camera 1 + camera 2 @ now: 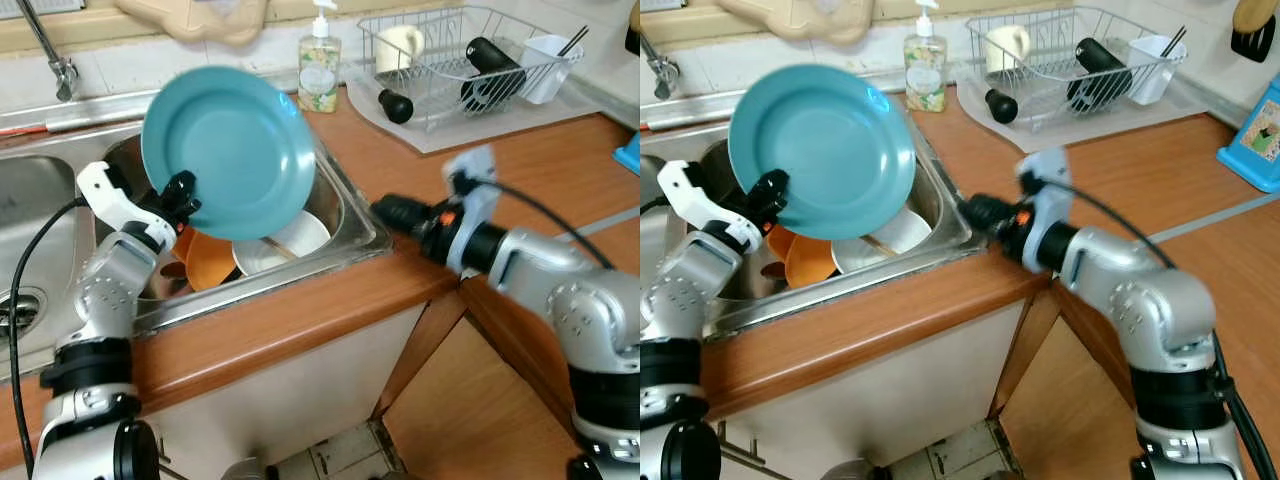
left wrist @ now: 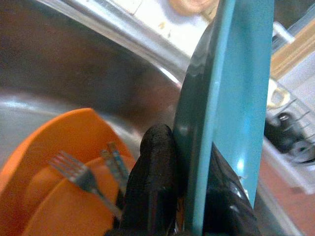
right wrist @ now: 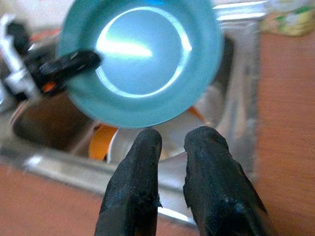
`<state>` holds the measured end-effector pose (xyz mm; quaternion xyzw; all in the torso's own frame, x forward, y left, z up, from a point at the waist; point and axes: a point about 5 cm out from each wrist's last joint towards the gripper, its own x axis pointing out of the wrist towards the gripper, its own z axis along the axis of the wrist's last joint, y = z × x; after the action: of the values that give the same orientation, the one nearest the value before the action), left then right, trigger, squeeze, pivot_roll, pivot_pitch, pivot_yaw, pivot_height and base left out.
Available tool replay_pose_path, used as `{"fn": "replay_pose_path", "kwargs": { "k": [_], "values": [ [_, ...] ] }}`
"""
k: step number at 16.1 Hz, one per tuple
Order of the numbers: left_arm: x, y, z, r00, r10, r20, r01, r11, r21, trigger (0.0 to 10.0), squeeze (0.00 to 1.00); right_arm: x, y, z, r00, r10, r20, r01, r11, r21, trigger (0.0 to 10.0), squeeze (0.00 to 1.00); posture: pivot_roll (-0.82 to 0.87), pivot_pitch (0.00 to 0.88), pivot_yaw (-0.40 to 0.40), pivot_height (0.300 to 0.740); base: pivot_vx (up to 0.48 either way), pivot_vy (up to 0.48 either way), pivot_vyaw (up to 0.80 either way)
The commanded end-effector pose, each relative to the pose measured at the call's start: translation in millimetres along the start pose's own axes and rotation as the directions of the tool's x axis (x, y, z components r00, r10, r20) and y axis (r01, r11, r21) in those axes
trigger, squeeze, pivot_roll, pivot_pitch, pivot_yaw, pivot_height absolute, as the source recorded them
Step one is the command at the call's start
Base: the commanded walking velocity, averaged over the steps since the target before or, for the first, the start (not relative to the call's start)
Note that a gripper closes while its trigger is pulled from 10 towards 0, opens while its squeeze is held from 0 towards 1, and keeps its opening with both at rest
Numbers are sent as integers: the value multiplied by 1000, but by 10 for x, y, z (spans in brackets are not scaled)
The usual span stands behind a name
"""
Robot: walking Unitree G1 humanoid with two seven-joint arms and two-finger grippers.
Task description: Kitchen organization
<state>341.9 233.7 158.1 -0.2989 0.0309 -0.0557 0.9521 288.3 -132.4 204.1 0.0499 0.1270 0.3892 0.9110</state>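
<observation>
A teal plate (image 1: 235, 150) is held tilted on edge above the steel sink (image 1: 352, 222). My left gripper (image 1: 183, 195) is shut on its lower left rim, and the fingers (image 2: 155, 187) pinch the rim from both sides. Under the plate, inside the sink, lie an orange bowl (image 1: 205, 262) holding forks (image 2: 78, 177) and a white plate (image 1: 290, 240). My right gripper (image 1: 385, 212) hovers at the sink's right rim and points at the plate. Its fingers (image 3: 140, 162) are nearly together with nothing between them.
A soap bottle (image 1: 319, 65) stands behind the sink. At the back right, a wire dish rack (image 1: 460, 60) holds cups and dark utensils on a grey mat. A faucet (image 1: 50, 55) is at the far left. A blue box (image 1: 1255, 140) sits at the counter's right edge.
</observation>
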Motion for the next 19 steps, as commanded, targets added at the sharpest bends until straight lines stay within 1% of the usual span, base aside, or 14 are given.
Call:
{"fn": "replay_pose_path", "kwargs": {
  "k": [1,3,4,5,6,7,8,9,10,12,14,15,16,19],
  "values": [
    [70,-67,45,1000,9,-2,-8,998,67,0,0,-9,69,3,999,28,-18,-29,997,-67,10000,0,-151,0,27,740,0,0,0],
    [102,-78,12,999,31,-25,-28,994,101,0,0,-1,107,-30,998,47,-48,-52,994,-100,10000,0,-152,0,27,740,0,0,0],
    [130,-91,-29,997,55,-56,-47,990,135,0,0,7,140,-62,995,63,-75,-72,989,-128,10000,0,-153,0,28,740,0,0,0],
    [149,-109,-68,994,66,-85,-53,987,148,314,0,12,159,-81,993,72,-93,-85,986,-145,10000,0,-153,0,28,740,0,0,0],
    [163,-126,-96,993,68,-101,-52,987,155,1765,0,15,167,-92,992,76,-102,-91,984,-153,10000,0,-153,0,27,740,0,0,0],
    [176,-115,-140,987,96,-129,-72,982,174,4941,0,18,168,-102,991,78,-111,-95,983,-159,10000,0,-152,0,25,740,0,0,0],
    [180,-109,-156,984,108,-140,-81,980,182,4941,0,20,167,-104,990,78,-114,-96,982,-160,10000,0,-151,0,24,740,0,0,0],
    [184,-70,-213,971,155,-180,-116,971,211,9882,0,24,167,-113,989,80,-123,-100,981,-167,10000,0,-152,0,24,740,0,0,0],
    [173,-23,-270,955,199,-222,-155,968,198,10000,0,28,172,-120,988,83,-129,-105,979,-173,10000,0,-153,0,26,740,0,0,0],
    [167,14,-283,947,227,-226,-185,964,193,10000,0,30,172,-126,988,84,-133,-107,978,-177,10000,0,-154,0,25,740,0,0,0],
    [163,17,-307,940,217,-264,-178,970,166,10000,0,31,166,-133,987,80,-139,-104,978,-179,10000,0,-154,0,23,740,0,0,0],
    [159,25,-307,936,226,-269,-185,968,169,10000,235,31,163,-135,987,77,-141,-102,978,-181,10000,0,-154,0,23,740,0,0,0],
    [154,31,-304,935,230,-271,-189,967,171,10000,1000,32,159,-135,987,76,-142,-102,978,-182,10000,0,-154,0,23,740,0,0,0],
    [127,49,-284,935,229,-271,-179,964,197,10000,1000,33,149,-148,987,68,-146,-94,979,-183,10000,0,-152,0,23,740,0,0,0]
  ]
}}
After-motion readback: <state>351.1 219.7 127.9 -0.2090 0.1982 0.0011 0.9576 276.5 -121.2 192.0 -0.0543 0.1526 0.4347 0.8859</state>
